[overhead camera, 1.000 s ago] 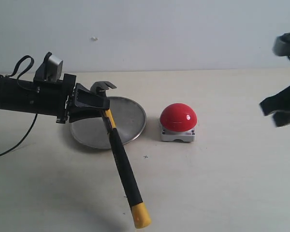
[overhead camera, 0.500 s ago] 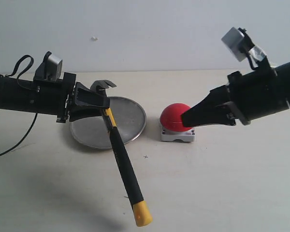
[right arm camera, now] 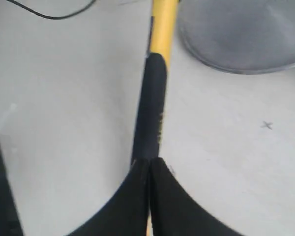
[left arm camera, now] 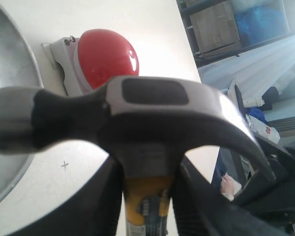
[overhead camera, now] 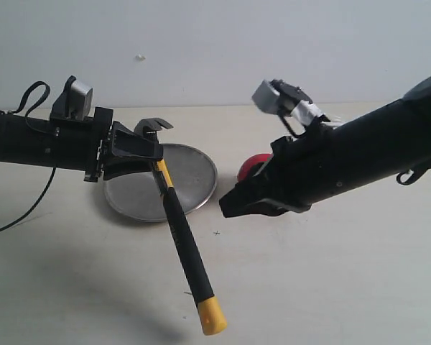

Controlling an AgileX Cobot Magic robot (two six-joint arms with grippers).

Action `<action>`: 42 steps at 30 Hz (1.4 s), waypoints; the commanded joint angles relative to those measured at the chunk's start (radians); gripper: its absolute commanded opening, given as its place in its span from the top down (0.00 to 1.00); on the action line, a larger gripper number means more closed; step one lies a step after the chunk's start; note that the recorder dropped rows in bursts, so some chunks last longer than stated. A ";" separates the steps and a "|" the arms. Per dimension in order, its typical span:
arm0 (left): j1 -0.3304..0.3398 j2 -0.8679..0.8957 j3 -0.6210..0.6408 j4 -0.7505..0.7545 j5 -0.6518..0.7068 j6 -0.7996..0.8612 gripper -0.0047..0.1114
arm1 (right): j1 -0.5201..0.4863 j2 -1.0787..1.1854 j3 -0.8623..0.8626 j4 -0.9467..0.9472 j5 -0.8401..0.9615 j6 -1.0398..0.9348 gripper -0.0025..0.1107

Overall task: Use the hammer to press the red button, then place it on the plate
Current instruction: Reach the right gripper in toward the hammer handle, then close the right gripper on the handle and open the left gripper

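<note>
My left gripper (overhead camera: 155,165) is shut on the hammer (overhead camera: 183,244) just below its dark steel head, above the silver plate (overhead camera: 194,172). The black-and-yellow handle slants down toward the front, ending in the yellow tip (overhead camera: 212,320). In the left wrist view the hammer head (left arm camera: 132,115) fills the middle, with my left gripper (left arm camera: 147,199) clamped on the yellow neck, the red button (left arm camera: 105,56) beyond it and the plate (left arm camera: 10,98) at the side. My right gripper (overhead camera: 226,208) is shut and empty, hiding most of the red button (overhead camera: 250,167). Its closed tips (right arm camera: 148,169) sit to the right of the hammer handle (right arm camera: 152,108), near the plate (right arm camera: 241,34).
A black cable (overhead camera: 25,212) trails on the table in front of the left arm, and shows in the right wrist view too (right arm camera: 49,15). A small cross mark (overhead camera: 216,233) lies on the table between plate and button. A pale wall stands behind.
My right arm has swept in from the right edge, passing in front of the red button and covering most of it, its tip now near the hammer handle. The left arm and hammer have stayed still.
</note>
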 commanded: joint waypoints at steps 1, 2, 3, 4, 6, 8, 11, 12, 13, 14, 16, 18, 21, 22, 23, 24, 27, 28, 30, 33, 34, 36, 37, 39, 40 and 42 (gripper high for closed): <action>-0.005 -0.021 0.000 -0.043 0.048 0.007 0.96 | 0.080 -0.001 -0.023 -0.116 -0.130 0.038 0.85; -0.005 -0.021 0.000 -0.043 0.048 0.007 0.96 | 0.095 -0.001 -0.032 -0.150 -0.130 0.066 0.80; -0.005 -0.021 0.000 -0.043 0.048 0.009 0.96 | 0.110 -0.001 -0.040 -0.185 -0.130 0.105 0.73; -0.005 -0.021 0.000 -0.043 0.048 0.014 0.96 | 0.124 -0.001 -0.049 -0.231 -0.130 0.148 0.67; -0.005 -0.021 0.000 -0.043 0.048 0.017 0.96 | 0.152 -0.001 -0.059 -0.311 -0.140 0.226 0.55; -0.005 -0.021 0.000 -0.043 0.048 0.017 0.96 | 0.175 -0.001 -0.059 -0.329 -0.181 0.254 0.47; -0.005 -0.021 0.000 -0.046 0.048 0.017 0.96 | 0.215 0.009 -0.059 -0.335 -0.214 0.256 0.43; -0.005 -0.021 0.000 -0.048 0.048 0.017 0.96 | 0.228 0.016 -0.059 -0.335 -0.228 0.256 0.43; -0.005 -0.021 0.000 -0.050 0.048 0.017 0.96 | 0.240 0.022 -0.059 -0.338 -0.233 0.256 0.43; -0.005 -0.021 0.000 -0.053 0.048 0.019 0.96 | 0.249 0.037 -0.059 -0.338 -0.249 0.269 0.43; -0.005 -0.021 0.000 -0.060 0.048 0.019 0.96 | 0.270 0.063 -0.059 -0.338 -0.281 0.302 0.43; -0.005 -0.021 0.000 -0.060 0.048 0.019 0.96 | 0.293 0.096 -0.059 -0.338 -0.327 0.320 0.43; -0.005 -0.021 0.000 -0.060 0.048 0.019 0.96 | 0.322 0.145 -0.059 -0.338 -0.384 0.335 0.43; -0.005 -0.021 0.000 -0.060 0.048 0.019 0.96 | 0.330 0.156 -0.059 -0.338 -0.393 0.337 0.43; -0.005 -0.021 0.000 -0.060 0.048 0.019 0.96 | 0.332 0.168 -0.059 -0.331 -0.411 0.347 0.43; -0.005 -0.021 0.000 -0.062 0.048 0.019 0.96 | 0.337 0.179 -0.059 -0.323 -0.428 0.360 0.43; -0.005 -0.021 0.000 -0.062 0.048 0.019 0.96 | 0.340 0.206 -0.059 -0.311 -0.451 0.363 0.43; -0.005 -0.021 0.000 -0.061 0.048 0.021 0.96 | 0.340 0.210 -0.059 -0.294 -0.455 0.363 0.42; -0.005 -0.021 0.000 -0.061 0.048 0.021 0.96 | 0.340 0.223 -0.059 -0.286 -0.467 0.361 0.40; -0.005 -0.021 0.000 -0.061 0.048 0.021 0.96 | 0.340 0.234 -0.059 -0.273 -0.474 0.361 0.40; -0.005 -0.021 0.000 -0.061 0.048 0.021 0.96 | 0.340 0.239 -0.059 -0.273 -0.482 0.361 0.40; -0.005 -0.021 0.000 -0.061 0.048 0.021 0.96 | 0.340 0.245 -0.059 -0.273 -0.489 0.361 0.40; -0.005 -0.021 0.000 -0.061 0.048 0.021 0.96 | 0.340 0.248 -0.059 -0.271 -0.489 0.356 0.40; -0.005 -0.021 0.000 -0.061 0.048 0.021 0.96 | 0.340 0.252 -0.059 -0.268 -0.489 0.353 0.40; -0.005 -0.021 0.000 -0.061 0.048 0.021 0.96 | 0.340 0.254 -0.059 -0.268 -0.489 0.345 0.40; -0.005 -0.021 0.000 -0.061 0.048 0.021 0.96 | 0.340 0.254 -0.059 -0.268 -0.491 0.334 0.40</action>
